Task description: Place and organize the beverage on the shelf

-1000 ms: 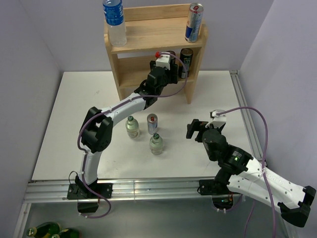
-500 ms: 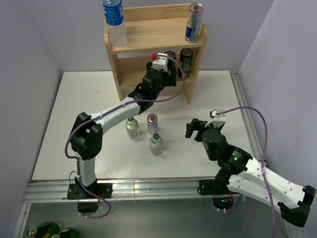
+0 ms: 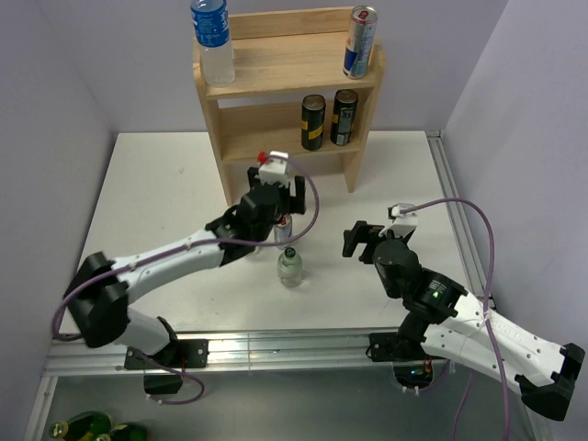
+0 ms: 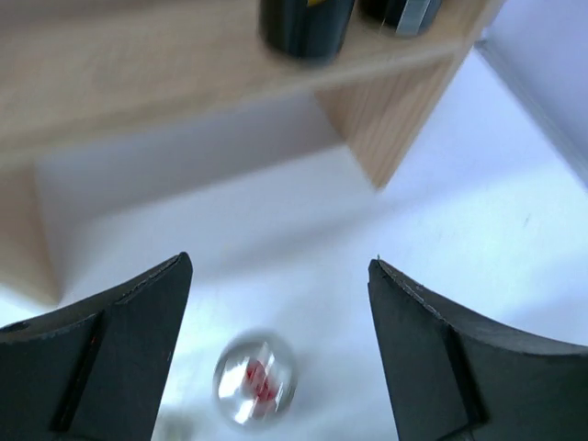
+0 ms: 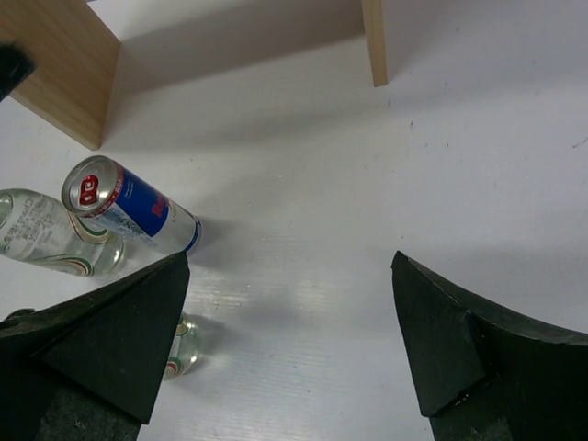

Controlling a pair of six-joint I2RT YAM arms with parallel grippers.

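Now the left hand [image 4: 278,264] is hovering, jaws apart and empty, over what is probably the silver-and-blue drink can [image 4: 255,381], blurred here, which is standing on the white tabletop [image 3: 165,184] before the light wooden two-tier shelf [image 3: 276,60]; likely it is lining up a grasp. The right hand [image 5: 289,262] is hanging wide apart, holding nothing.

White table [image 3: 147,184], pale lilac walls [image 3: 55,55], aluminium frame rail [image 3: 294,354]

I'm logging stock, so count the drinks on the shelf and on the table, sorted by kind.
Blue-label water bottle: 1
Red Bull cans: 2
Dark cans: 2
Small clear bottles: 2
Total: 7
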